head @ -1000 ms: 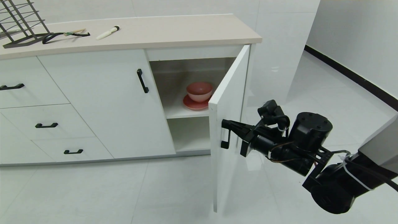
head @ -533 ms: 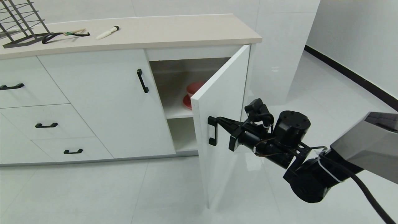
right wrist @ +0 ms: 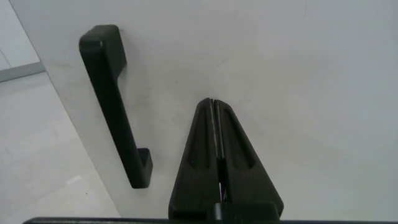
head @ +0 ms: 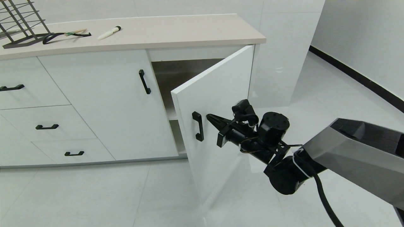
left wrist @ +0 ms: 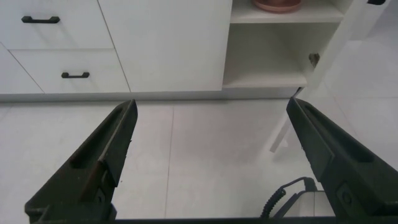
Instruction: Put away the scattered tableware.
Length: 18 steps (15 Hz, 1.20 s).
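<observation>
Right gripper (head: 210, 118) clenched, fingers pressed flat together with nothing between them. Its tip is against the white cabinet door (head: 221, 82), just beside the black door handle (head: 198, 126), centre of head view. Left gripper (left wrist: 211, 109) spread wide, empty, above the floor (left wrist: 186, 143). Pink dish (left wrist: 277, 5) on cabinet shelf (left wrist: 286, 17), top edge of left wrist view. White-handled knife (head: 109, 32) and dark utensil (head: 82, 35) lie on countertop (head: 176, 30), upper left.

cabinet door (head: 221, 82): white | door handle (head: 198, 126): black | countertop (head: 173, 30): beige | right claw (head: 209, 116): black | dish (left wrist: 277, 5): reddish
</observation>
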{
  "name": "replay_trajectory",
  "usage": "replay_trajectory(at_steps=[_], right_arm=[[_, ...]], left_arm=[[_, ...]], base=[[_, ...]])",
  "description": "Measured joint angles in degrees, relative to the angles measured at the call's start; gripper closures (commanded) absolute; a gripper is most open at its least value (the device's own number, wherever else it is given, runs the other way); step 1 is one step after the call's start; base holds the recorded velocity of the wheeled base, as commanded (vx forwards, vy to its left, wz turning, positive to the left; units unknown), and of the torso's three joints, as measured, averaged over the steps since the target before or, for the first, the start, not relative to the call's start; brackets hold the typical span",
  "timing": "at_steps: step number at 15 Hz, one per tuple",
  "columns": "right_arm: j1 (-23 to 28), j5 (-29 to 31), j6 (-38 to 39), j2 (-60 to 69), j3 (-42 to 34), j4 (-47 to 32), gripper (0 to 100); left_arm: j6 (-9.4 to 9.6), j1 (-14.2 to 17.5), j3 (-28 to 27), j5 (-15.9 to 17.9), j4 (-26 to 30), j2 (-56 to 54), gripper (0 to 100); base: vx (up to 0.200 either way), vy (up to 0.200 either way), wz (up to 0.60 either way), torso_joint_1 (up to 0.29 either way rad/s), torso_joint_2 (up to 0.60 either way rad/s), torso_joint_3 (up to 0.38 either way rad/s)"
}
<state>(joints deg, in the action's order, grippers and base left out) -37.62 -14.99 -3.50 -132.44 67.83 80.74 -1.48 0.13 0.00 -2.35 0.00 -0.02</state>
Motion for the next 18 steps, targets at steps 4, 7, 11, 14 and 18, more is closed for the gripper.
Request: replay_trajectory(at_steps=[4,7,11,14,18], right_arm=[[-0.11,0.00,-0.06,-3.95,6.58,0.02,100],[-0.05,0.00,-0.06,-5.46,10.62,0.04,100],[0.30,0.00,-0.13,-3.47,6.49,0.28,100],[1.29,0.00,-0.09,3.94,-5.40,0.69,100],[1.84,0.00,-0.06,18.41,-21.14,0.88,100]], left_arm=[[0.00,0.00,0.00,0.01,0.00,0.02,0],[0.02,0.00,0.00,0.00,0.00,0.00,0],[0.00,0.00,0.00,0.00,0.00,0.02,0],[0.00,-0.02,0.00,0.01,0.02,0.02,0],[-0.07,0.00,0.00,0.01,0.00,0.00,0]], base=[[0.000,0.000,0.00,0.000,0.00,0.000],[0.000,0.000,0.00,0.000,0.00,0.000],[0.000,0.000,0.00,0.000,0.00,0.000],[0.000,0.000,0.00,0.000,0.00,0.000],[0.000,0.000,0.00,0.000,0.00,0.000]])
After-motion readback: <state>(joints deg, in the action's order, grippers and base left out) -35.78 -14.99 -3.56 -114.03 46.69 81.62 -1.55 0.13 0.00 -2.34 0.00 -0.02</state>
